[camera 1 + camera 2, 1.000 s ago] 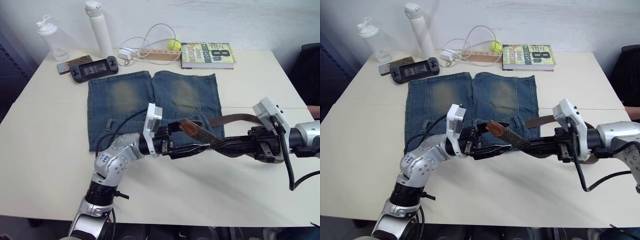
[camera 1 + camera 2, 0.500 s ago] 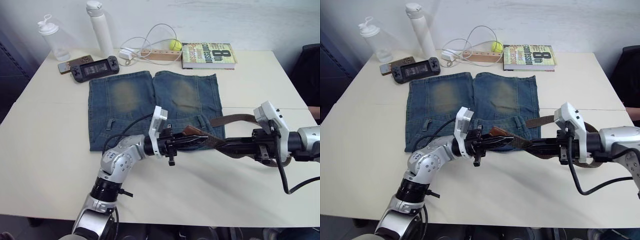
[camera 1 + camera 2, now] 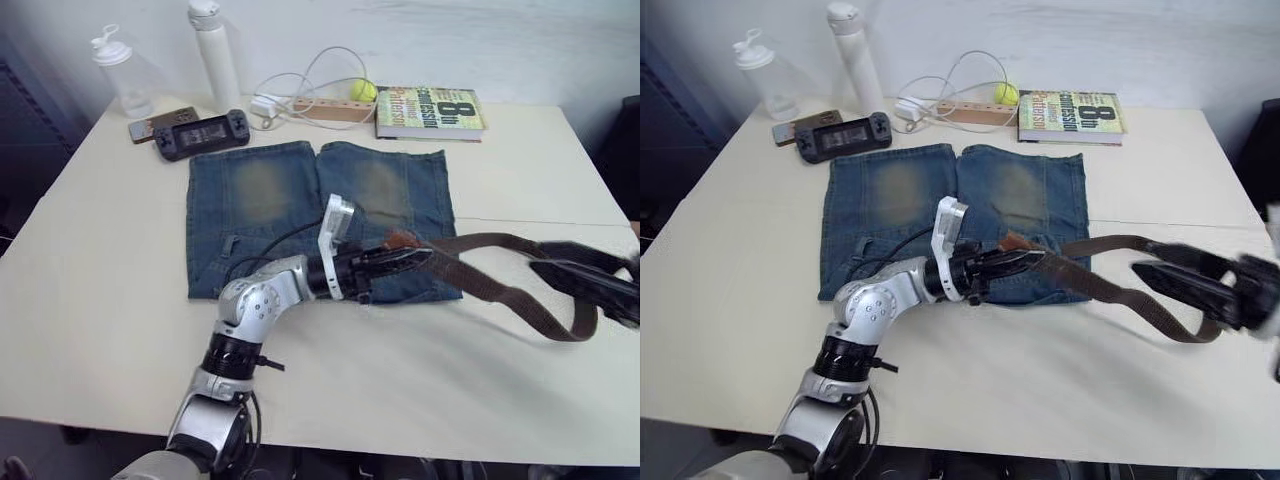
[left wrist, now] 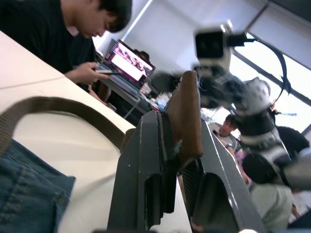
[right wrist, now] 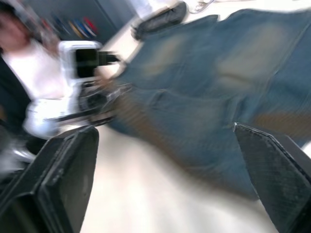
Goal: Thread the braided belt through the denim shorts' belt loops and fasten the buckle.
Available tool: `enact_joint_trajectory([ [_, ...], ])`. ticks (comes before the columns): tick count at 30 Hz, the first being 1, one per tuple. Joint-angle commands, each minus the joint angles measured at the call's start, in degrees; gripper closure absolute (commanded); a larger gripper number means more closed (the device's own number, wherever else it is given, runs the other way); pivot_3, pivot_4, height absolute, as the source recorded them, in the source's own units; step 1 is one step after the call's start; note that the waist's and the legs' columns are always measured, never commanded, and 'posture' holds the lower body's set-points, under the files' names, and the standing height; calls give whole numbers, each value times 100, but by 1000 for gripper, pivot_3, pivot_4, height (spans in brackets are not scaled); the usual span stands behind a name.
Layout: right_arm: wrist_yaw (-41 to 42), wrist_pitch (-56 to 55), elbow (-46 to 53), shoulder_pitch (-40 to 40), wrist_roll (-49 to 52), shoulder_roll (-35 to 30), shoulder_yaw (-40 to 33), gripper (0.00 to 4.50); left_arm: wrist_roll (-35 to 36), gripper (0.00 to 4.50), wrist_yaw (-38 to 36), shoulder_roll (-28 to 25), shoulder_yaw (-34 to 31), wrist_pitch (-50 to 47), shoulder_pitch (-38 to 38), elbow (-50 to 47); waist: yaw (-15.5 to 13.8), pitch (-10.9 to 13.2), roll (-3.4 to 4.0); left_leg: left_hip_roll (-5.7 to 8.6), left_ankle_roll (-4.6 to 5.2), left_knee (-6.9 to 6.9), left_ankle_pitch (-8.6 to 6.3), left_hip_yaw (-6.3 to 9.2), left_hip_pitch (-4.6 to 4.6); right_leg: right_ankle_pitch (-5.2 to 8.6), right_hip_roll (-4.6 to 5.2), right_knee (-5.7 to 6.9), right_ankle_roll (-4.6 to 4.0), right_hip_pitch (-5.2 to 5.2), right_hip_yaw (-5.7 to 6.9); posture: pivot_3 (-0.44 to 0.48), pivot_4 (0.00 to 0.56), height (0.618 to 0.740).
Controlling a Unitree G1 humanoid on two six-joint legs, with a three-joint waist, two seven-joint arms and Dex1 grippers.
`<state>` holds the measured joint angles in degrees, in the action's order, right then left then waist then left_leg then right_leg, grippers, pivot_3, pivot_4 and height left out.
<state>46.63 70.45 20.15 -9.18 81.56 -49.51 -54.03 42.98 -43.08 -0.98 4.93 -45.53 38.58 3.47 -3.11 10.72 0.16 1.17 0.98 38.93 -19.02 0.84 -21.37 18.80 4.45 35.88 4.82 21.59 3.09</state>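
Braided belt (image 3: 500, 285) tan tip pinched in left tool (image 3: 415, 258), right tool (image 5: 165, 179) spread, empty.

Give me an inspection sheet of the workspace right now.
Surface: cream table.
Job's things: denim shorts flat; braided belt trails off to the right, tip in left tool, partly threaded.
Clutter: book, game console, two bottles, ball.
Tools: left tool shut on the belt tip; right tool open.
Cables: white cable.
Surroundings: person at a laptop.
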Motion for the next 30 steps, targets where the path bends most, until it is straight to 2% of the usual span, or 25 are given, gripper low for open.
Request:
enact_joint_trajectory([
  [1,-694,-294,884,-954,1387,859,85,50,50,4500,-55,178,-53,132,208,2,5,-1,5,1,0,-3,0,-1,2,0,0,0,0,1,-1,0,150,735],
  [4,-1397,-827,1228,-1187,1651,1502,816,50,309,4500,10,331,-153,-144,248,-60,138,-2,8,4,7,1,-5,-23,15,-5,5,6,9,0,-27,0,150,735],
  [7,-2084,-1433,1213,-931,1534,2229,1633,50,462,4500,218,512,-244,-291,199,-291,222,-4,9,6,6,8,-8,-23,29,-8,6,-2,16,-2,-41,0,150,735],
  [9,-2325,-1844,1084,-636,1318,2716,2065,50,598,4500,329,537,-231,-485,105,-566,234,-8,24,12,5,7,-8,-30,27,-8,8,2,16,4,-48,0,150,735],
  [10,-2370,-1997,1033,-528,1199,2876,2204,50,622,4500,373,537,-213,-541,59,-668,242,-9,5,9,3,1,-7,-28,33,-8,3,2,15,4,-50,0,150,735],
  [12,-2401,-2227,959,-395,1032,3062,2378,50,645,4500,501,548,-215,-605,3,-771,222,-19,29,2,-15,3,-5,-7,24,-4,-8,6,8,12,-43,0,150,735],
  [26,-2178,-3084,728,162,856,3170,2826,50,470,4500,952,448,-115,-685,-221,-799,180,-20,32,11,-8,4,-8,-7,15,-4,-2,8,8,18,-43,0,150,735],
  [29,-2183,-3111,742,210,862,3155,2973,874,421,4500,970,368,-53,-715,-320,-831,179,-20,32,11,-8,3,-8,-7,16,-4,-2,8,8,18,-43,0,150,735],
  [30,-2181,-3108,731,216,877,3146,3015,1381,421,4500,968,361,-53,-711,-330,-829,177,-20,32,11,-8,3,-8,-7,15,-4,-1,8,8,18,-43,0,150,735],
])
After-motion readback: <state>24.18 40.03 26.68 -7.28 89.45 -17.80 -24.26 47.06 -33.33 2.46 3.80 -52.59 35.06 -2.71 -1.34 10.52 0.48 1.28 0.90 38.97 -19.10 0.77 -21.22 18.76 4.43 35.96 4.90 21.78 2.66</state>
